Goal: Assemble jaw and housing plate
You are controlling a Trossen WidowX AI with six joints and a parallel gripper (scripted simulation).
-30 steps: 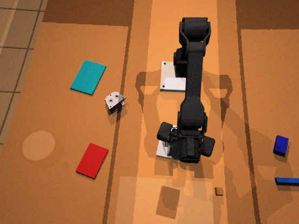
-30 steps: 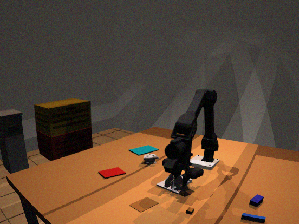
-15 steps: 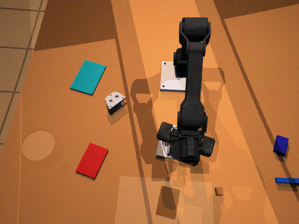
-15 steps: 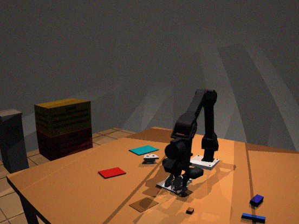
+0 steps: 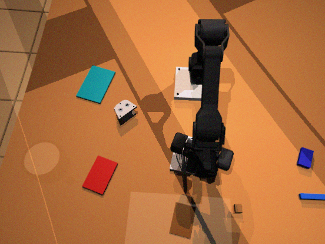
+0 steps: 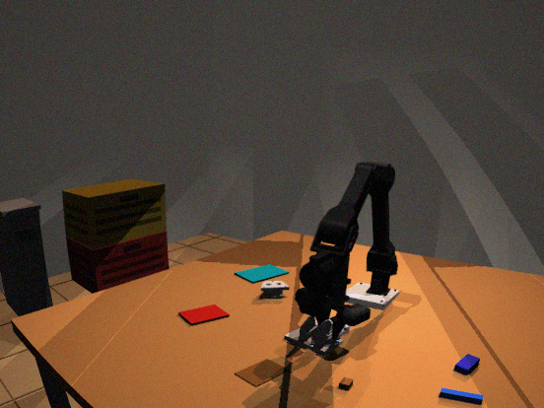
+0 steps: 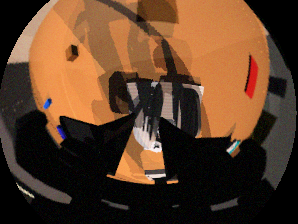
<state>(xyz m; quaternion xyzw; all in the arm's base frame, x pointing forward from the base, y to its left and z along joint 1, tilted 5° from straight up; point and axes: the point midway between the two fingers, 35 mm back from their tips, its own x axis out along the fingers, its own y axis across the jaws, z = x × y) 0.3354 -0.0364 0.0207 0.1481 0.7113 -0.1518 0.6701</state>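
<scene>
Wrist view reveals what the top view hides: the part-open pincer (image 5: 203, 165) (image 6: 326, 335) (image 7: 147, 117) clamping one dark part (image 7: 154, 100) at the pale base (image 5: 177, 166) (image 6: 295, 337) (image 7: 201, 92). One housing plate (image 5: 125, 108) (image 6: 274, 285) sits well apart; two blue blocks (image 5: 305, 158) (image 6: 467, 364) (image 7: 61, 132).

A teal panel (image 5: 96, 84) (image 6: 261, 273) and a red panel (image 5: 100, 175) (image 6: 204, 314) (image 7: 251, 76) lie flat, well apart. A small brown block (image 5: 238, 208) (image 6: 346, 383) (image 7: 72, 53) sits separately. A blue bar (image 5: 312, 197) (image 6: 461, 395) lies near a dark-blue block (image 5: 305, 158) (image 6: 467, 364). Beyond the table, a yellow crate (image 6: 114, 213) rests upon a red crate (image 6: 118, 259).
</scene>
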